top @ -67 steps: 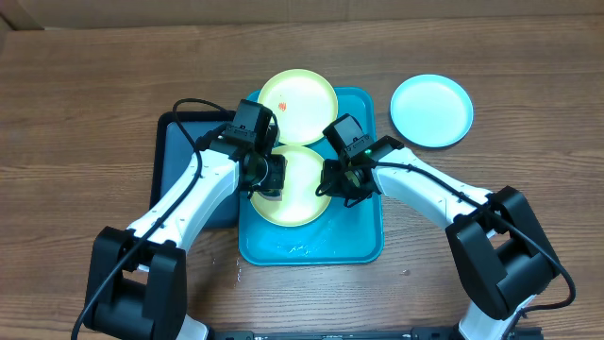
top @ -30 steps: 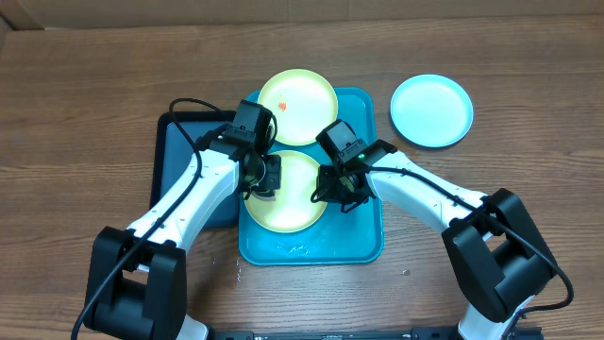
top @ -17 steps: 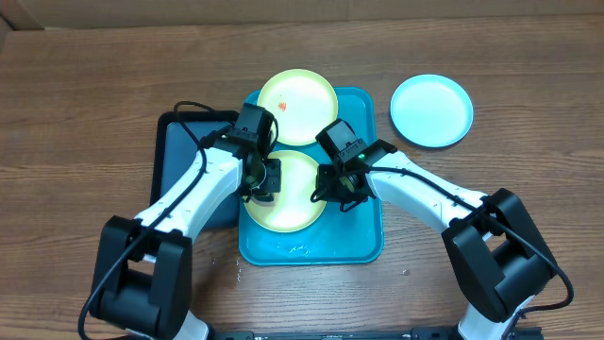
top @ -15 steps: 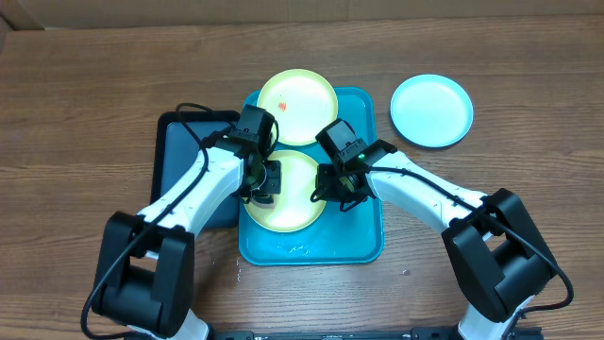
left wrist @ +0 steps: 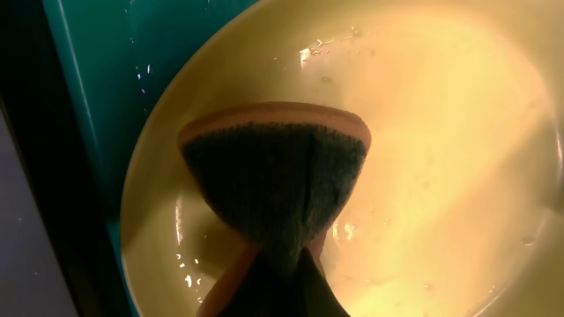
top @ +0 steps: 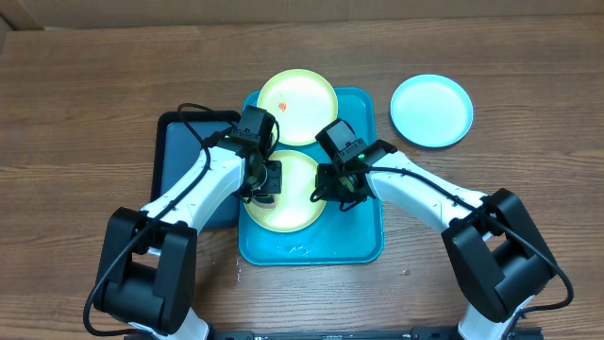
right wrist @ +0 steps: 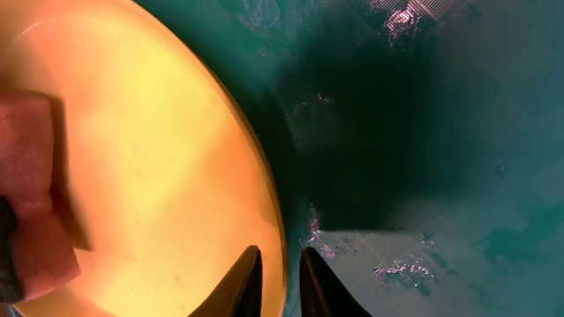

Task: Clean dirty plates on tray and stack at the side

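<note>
Two pale yellow-green plates lie on the teal tray (top: 360,229). The far plate (top: 298,94) carries a red-orange smear. On the near plate (top: 294,206) my left gripper (top: 263,185) is shut on a sponge (left wrist: 275,172), dark green with an orange back, pressed onto the wet plate face (left wrist: 441,141). My right gripper (right wrist: 281,252) sits at that plate's right rim (right wrist: 264,189), fingers slightly apart, one over the plate and one over the tray (right wrist: 423,132). A light blue plate (top: 431,110) rests on the table to the right of the tray.
A dark navy tray (top: 186,170) lies against the teal tray's left side, under my left arm. Water drops glisten on the teal tray's near part (top: 297,250). Brown wooden table (top: 85,113) surrounds everything.
The right gripper's fingers have stayed a little apart at the plate rim. The left arm's elbow has swung slightly right while the sponge stays on the near plate.
</note>
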Robot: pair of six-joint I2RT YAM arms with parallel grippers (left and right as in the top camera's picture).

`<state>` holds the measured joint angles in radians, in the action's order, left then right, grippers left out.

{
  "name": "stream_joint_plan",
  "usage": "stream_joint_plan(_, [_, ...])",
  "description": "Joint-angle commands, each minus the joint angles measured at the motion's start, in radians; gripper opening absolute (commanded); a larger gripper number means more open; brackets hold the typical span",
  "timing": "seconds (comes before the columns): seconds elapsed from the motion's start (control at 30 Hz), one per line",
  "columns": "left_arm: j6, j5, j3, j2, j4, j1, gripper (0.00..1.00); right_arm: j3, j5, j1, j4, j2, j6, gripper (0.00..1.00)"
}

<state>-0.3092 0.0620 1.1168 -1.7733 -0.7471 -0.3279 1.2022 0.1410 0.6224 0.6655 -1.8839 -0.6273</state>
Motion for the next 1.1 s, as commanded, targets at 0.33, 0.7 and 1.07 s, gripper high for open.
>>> stream_joint_plan(0.33, [-0.013, -0.013, -0.002, -0.005, 0.0, -0.007, 0.04, -0.005, -0.037, 0.009, -0.005, 0.01, 0.003, 0.1])
stream_joint_plan(0.7, [-0.013, -0.013, -0.002, -0.005, 0.0, -0.007, 0.04, -0.005, -0.062, 0.013, -0.007, 0.01, 0.03, 0.11])
stream_joint_plan(1.07, [-0.013, -0.013, -0.002, -0.005, 0.001, -0.007, 0.04, -0.015, -0.062, 0.021, -0.019, 0.008, 0.033, 0.11])
